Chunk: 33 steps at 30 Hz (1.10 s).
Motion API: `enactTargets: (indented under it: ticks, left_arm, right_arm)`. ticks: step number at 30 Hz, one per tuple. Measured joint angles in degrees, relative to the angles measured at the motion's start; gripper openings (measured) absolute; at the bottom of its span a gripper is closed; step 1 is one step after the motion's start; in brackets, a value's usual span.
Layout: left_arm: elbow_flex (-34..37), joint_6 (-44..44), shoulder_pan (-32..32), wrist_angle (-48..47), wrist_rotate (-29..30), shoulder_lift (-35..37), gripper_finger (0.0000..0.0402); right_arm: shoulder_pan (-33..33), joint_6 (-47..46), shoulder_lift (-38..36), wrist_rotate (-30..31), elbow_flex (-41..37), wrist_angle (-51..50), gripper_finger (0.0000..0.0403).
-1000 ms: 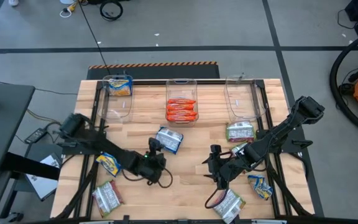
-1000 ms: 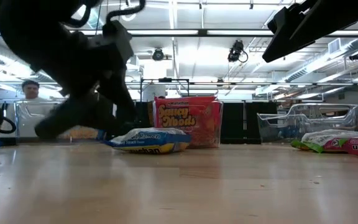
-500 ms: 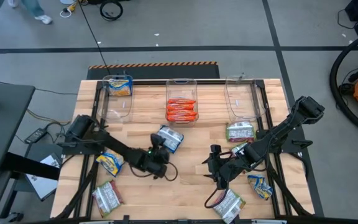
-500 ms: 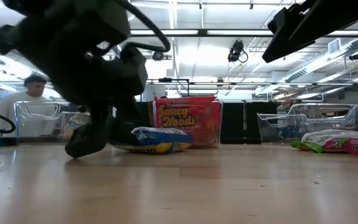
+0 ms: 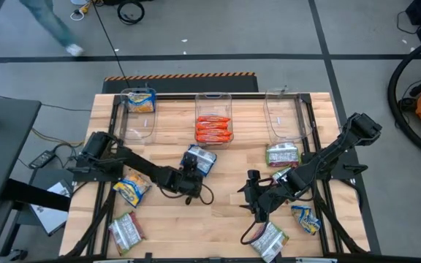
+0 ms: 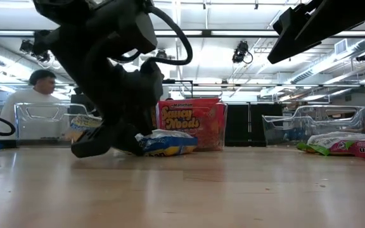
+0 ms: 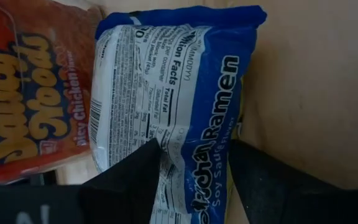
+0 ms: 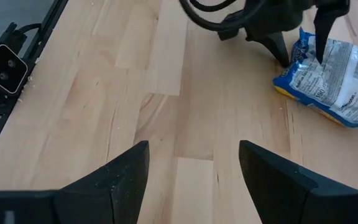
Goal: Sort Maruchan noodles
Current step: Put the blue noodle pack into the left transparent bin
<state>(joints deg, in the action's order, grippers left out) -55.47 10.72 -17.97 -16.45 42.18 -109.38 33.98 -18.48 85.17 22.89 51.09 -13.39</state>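
We see a blue-and-white noodle packet lying flat near the middle of the wooden table, just in front of the center bin, which holds orange-red packets. The left gripper is down at the packet's near end, its two dark fingers spread to either side of it and reaching over its edges; we cannot tell whether they are already pressing it. In the left wrist view the packet shows its back, with white nutrition print and a blue band reading "Ramen" and "Soy Sauce", and the orange-red label in the bin sits right beside it. In the low view the packet rests flat on the wood with the gripper's dark body against its left end. The right gripper waits over bare wood to the right of center, nearer the front edge, its fingers spread wide and holding nothing. Around it lie a green-and-pink packet below the empty right bin, a silvery packet at the front edge, and a yellow-and-blue one to the front right. On the left side lie a yellow-and-blue packet and another green-and-pink one, and the far-left bin holds a yellow packet.
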Motion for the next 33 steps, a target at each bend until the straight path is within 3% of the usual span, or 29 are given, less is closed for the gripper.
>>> enactTargets:
  ticks: [8,14,25,33]
  left_arm:
    - [-2.0,-5.0,-0.1,-2.1,-1.2,0.0,0.0086]
    - [-10.1,-9.6,-0.3,-15.4,-9.0,0.0,0.0013]
    - [-20.0,-9.1,0.9,-40.5,-29.6,8.2,0.0009]
    - [-20.3,-8.6,6.4,-52.4,-30.1,21.8,0.0008]
  right_arm:
    - [0.0,0.0,0.0,-0.3,0.0,0.0,0.0254]
    - [0.0,0.0,0.0,-0.5,0.0,0.0,0.0254]
    - [0.1,0.0,0.0,-0.5,0.0,0.1,0.0254]
    - [0.1,0.0,0.0,-1.1,0.0,0.5,0.0254]
